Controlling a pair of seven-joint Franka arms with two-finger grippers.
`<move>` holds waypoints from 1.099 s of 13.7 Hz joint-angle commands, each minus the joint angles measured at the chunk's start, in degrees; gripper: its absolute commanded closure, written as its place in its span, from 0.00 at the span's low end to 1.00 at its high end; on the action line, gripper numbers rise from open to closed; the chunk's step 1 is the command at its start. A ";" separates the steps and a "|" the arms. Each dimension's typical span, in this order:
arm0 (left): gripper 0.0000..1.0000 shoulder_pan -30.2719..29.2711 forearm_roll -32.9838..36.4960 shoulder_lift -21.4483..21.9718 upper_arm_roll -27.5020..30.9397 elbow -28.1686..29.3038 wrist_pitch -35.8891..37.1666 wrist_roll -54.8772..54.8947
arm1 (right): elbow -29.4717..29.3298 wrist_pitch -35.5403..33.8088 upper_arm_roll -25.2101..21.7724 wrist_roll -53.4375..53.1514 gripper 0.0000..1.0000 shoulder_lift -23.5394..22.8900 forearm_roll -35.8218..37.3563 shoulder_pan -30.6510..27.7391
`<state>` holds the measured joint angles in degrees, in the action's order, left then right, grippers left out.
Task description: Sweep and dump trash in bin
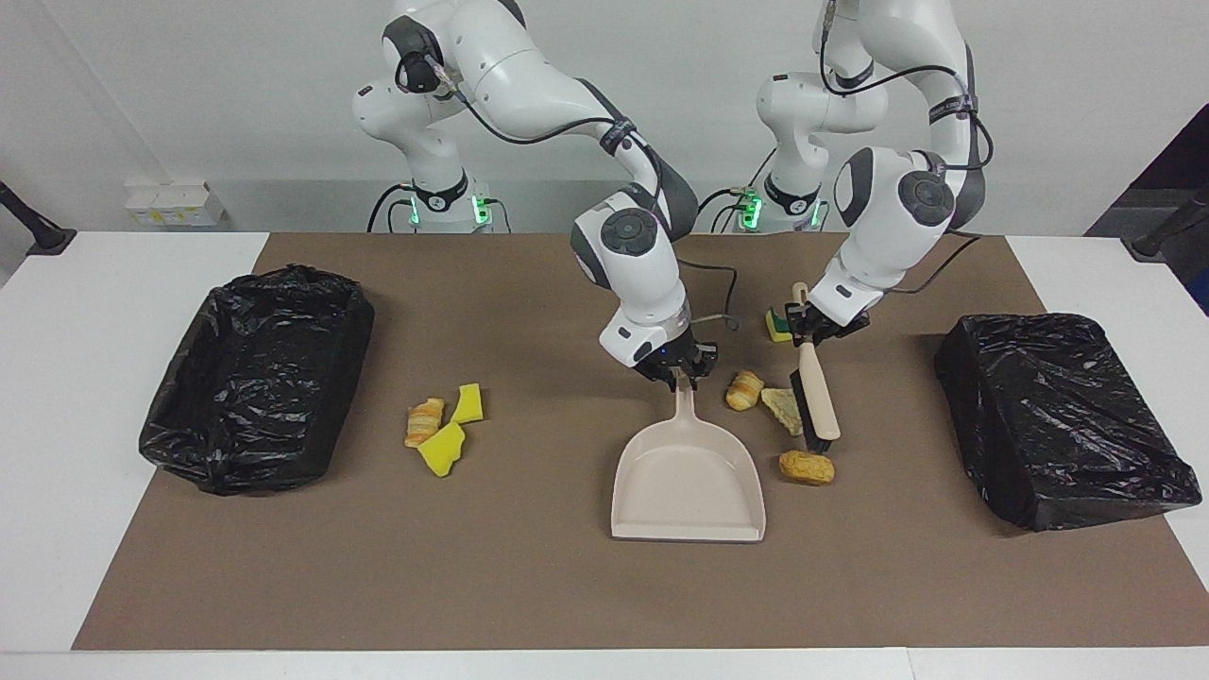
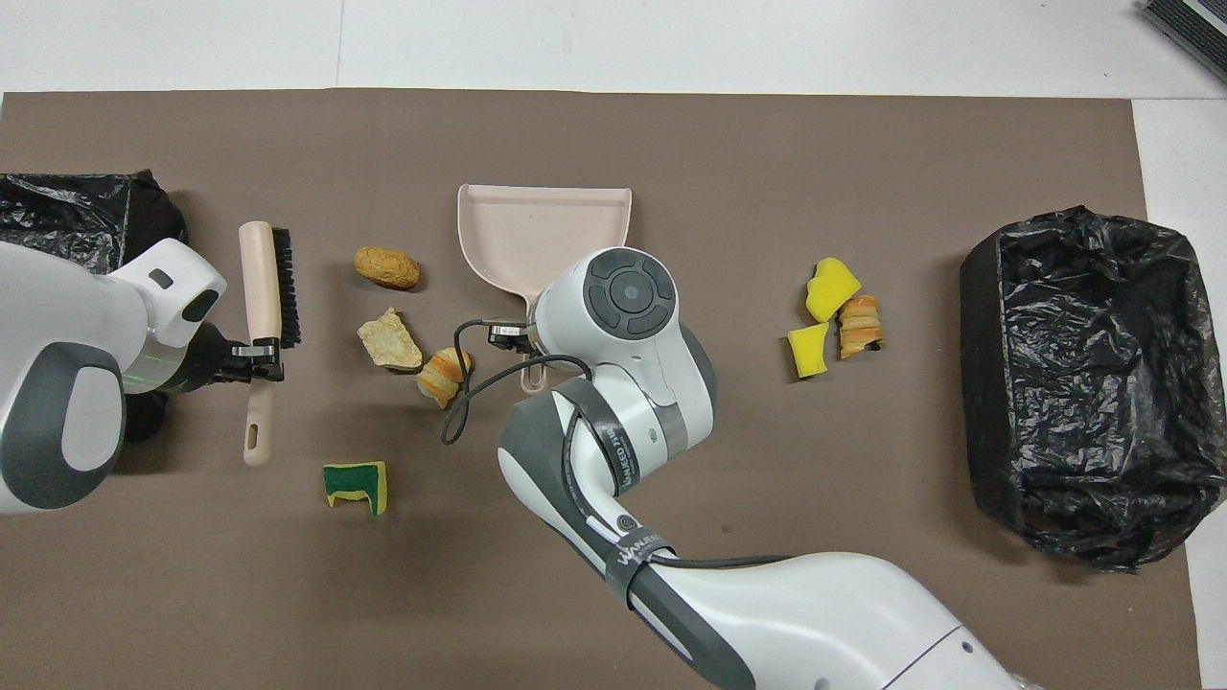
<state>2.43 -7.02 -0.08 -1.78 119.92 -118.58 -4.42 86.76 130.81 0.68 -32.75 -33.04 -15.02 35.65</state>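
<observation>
From the facing view, nothing is in the dustpan (image 1: 687,482) yet. It lies flat mid-worktop, its mouth pointing away from the robots. The right fingers (image 1: 682,371) look clamped on its handle tip, though the wrist shades them and I can't be sure. The left fingers (image 1: 810,331) are shut on the brush (image 1: 818,401), whose bristles stand just beside a pale chunk (image 1: 782,408). A pastry roll (image 1: 743,390) lies between that chunk and the handle, and a bread piece (image 1: 806,467) lies beside the pan's wall, outside it. The green-and-yellow sponge (image 1: 776,326) peeks out by the left wrist. Toward the right arm's end, two yellow sponge chunks (image 1: 441,449) and a second pastry (image 1: 424,421) sit untouched near one black-lined bin (image 1: 255,378). The other bin (image 1: 1063,416) is at the left arm's end.

From overhead, the pan (image 2: 544,230) is bare again. Here the brush (image 2: 268,287) stands clear of the scraps, toward the left arm's end. All seven pieces are on the mat: bread (image 2: 386,268), chunk (image 2: 389,339), roll (image 2: 443,374), sponge (image 2: 357,486), and the cluster (image 2: 832,287).

I judge the task barely begun: tools are in hand, with sweeping started and dumping all left.
</observation>
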 commanded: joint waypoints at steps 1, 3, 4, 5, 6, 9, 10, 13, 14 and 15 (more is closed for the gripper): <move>1.00 -0.50 1.13 -2.56 -0.59 -1.18 -2.26 0.11 | -0.81 -1.00 0.55 1.64 0.58 -0.54 0.43 -0.50; 1.00 -0.24 1.13 -2.74 -0.59 -1.09 -2.45 0.20 | -0.63 -1.35 0.55 1.73 0.66 -0.54 0.34 -0.58; 1.00 -0.15 1.13 -2.82 -0.59 -1.09 -2.45 0.20 | -0.63 -1.79 0.46 2.60 0.80 -0.45 0.34 -0.59; 1.00 -0.15 1.13 -2.83 -0.59 -1.00 -2.45 0.20 | -0.37 -1.97 0.46 3.56 0.93 -0.45 0.34 -0.59; 1.00 -0.24 1.13 -2.83 -0.59 -1.00 -2.45 0.38 | -0.28 -2.32 0.46 3.57 1.00 -0.28 0.52 -0.59; 1.00 -0.50 1.13 -3.09 -0.59 -0.91 -2.62 0.55 | -0.72 -3.63 0.29 3.83 1.00 -0.01 1.83 -1.11; 1.00 -0.33 1.13 -3.26 -0.59 -0.74 -2.71 0.55 | -0.54 -5.81 0.20 5.49 1.00 1.21 3.32 -1.98; 1.00 0.29 1.13 -4.23 -0.59 -0.65 -3.76 0.55 | 0.07 -11.63 0.02 14.97 1.00 5.51 6.06 -5.50; 1.00 0.29 1.13 -4.84 -0.59 -0.65 -4.20 0.64 | 0.86 -13.46 0.11 16.48 1.00 7.18 6.06 -6.20; 1.00 0.29 1.13 -5.19 -0.59 -0.65 -4.38 0.64 | 1.99 -15.83 0.11 18.67 1.00 9.11 6.06 -6.47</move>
<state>2.53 -6.94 -4.00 -2.46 119.88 -121.81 -4.28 85.82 118.00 0.13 -17.95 -28.41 -9.88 30.30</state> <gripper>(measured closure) 0.740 0.678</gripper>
